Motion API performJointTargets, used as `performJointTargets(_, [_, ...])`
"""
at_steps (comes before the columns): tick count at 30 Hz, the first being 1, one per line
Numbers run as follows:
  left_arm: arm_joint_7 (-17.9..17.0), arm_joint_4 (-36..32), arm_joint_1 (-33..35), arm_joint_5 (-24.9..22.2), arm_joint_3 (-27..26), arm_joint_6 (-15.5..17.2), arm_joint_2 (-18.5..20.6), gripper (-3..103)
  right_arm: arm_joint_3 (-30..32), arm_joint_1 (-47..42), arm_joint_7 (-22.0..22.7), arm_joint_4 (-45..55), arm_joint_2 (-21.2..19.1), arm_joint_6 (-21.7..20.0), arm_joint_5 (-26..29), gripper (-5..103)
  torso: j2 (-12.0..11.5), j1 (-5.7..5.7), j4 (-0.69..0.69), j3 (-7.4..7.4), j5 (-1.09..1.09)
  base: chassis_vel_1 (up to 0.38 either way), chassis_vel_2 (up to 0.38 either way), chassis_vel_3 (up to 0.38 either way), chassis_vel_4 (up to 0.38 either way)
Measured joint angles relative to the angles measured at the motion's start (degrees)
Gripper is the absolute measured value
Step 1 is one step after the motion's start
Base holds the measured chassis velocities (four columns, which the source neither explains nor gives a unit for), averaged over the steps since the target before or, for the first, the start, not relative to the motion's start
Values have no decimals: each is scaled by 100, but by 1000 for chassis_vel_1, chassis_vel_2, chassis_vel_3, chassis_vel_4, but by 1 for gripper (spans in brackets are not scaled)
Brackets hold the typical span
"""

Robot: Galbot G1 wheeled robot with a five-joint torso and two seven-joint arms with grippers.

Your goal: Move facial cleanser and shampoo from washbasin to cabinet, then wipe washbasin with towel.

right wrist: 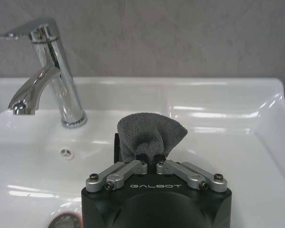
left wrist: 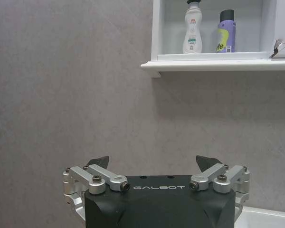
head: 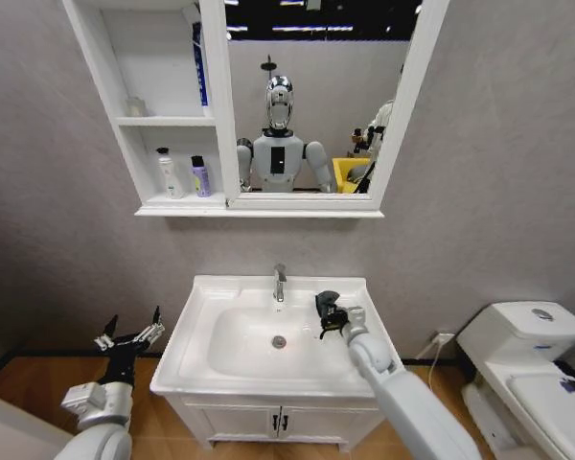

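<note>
While the towel [right wrist: 151, 135] bunches up dark grey between my right gripper's [right wrist: 152, 165] fingers, pinched tight, I hold it over the right side of the washbasin's [head: 199, 316] oval bowl, to the right of the chrome faucet [head: 280, 282] that stands at the back rim. Up on the wall, the cabinet [head: 125, 153] beside the mirror [head: 311, 96] carries two bottles in its lowest compartment: a white bottle [left wrist: 193, 27] and just beside it a purple bottle with a black cap [left wrist: 225, 31], both upright and near the front edge of the shelf. My left gripper [head: 131, 334] hangs off the washbasin's left edge, its fingers spread wide with nothing between them.
</note>
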Motion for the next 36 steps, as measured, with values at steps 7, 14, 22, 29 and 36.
performJointTargets(7, [-21, 14, -10, 4, 32, -7, 17, 100, 150, -56, 73, -701, 26, -223, 52, 3, 0, 0, -1, 0, 0, 0, 0, 0, 0])
performJointTargets(14, [-68, 29, -76, 2, 107, -1, 48, 100, 199, 39, -308, -1066, 36, -238, 44, 3, 0, 0, -1, 0, 0, 0, 0, 0, 0])
performJointTargets(22, [-91, 37, -52, 25, 121, 4, 47, 100, -11, 435, -1224, -2009, 433, 249, -538, 3, -1, 1, 0, 1, 1, 0, 0, 0, 0])
performJointTargets(29, [-136, -9, -64, 31, 112, 57, 143, 100, -253, 868, -1844, -2702, 806, 654, -807, 3, -1, 1, 0, 1, 0, 0, 0, 0, 0])
performJointTargets(36, [-172, -38, -80, 42, 150, 90, 179, 100, -449, 1137, -1993, -3065, 1105, 679, -803, 3, -1, 1, -1, 1, -1, 0, 0, 0, 0])
